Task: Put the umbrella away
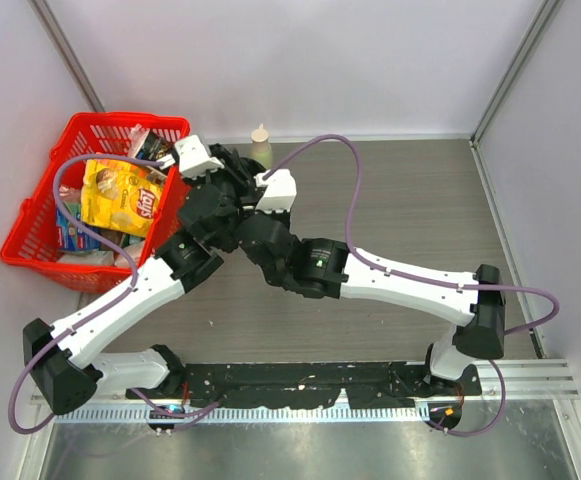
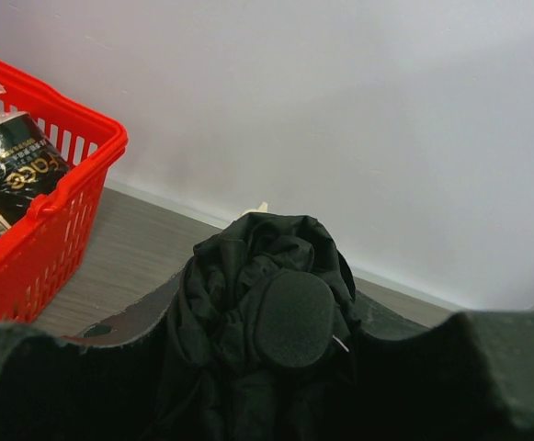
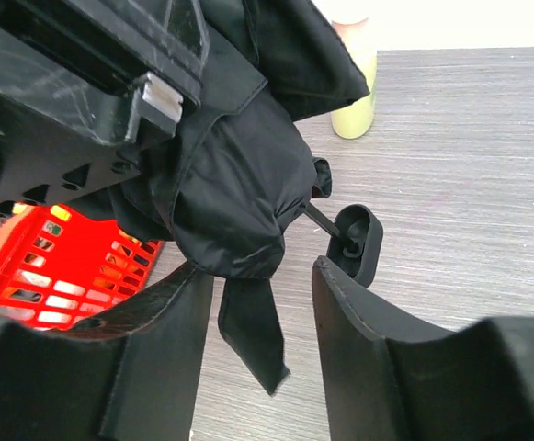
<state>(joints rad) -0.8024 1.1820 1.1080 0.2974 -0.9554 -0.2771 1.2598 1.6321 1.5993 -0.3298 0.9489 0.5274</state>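
Grey wood-grain table (image 1: 420, 220), white walls behind. The left gripper (image 2: 268, 354) is clamped on the umbrella (image 3: 239, 184), which is held above the table at centre-left of the top view, just beside the red basket (image 1: 120, 118). The right gripper (image 3: 262, 303) stands apart, with only the loose fabric tab (image 3: 248, 335) hanging between its fingers.

Risks:
- Closing here would probably catch the tab alone, letting the bundle slip or unfurl.
- The handle (image 3: 357, 241), out on its thin shaft, may snag the basket rim.

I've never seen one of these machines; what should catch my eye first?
A crumpled black umbrella is clamped in the left gripper over the table's centre-left part. Its strap dangles inside the open right gripper. Right beside them, a bright red basket holds a yellow snack bag.
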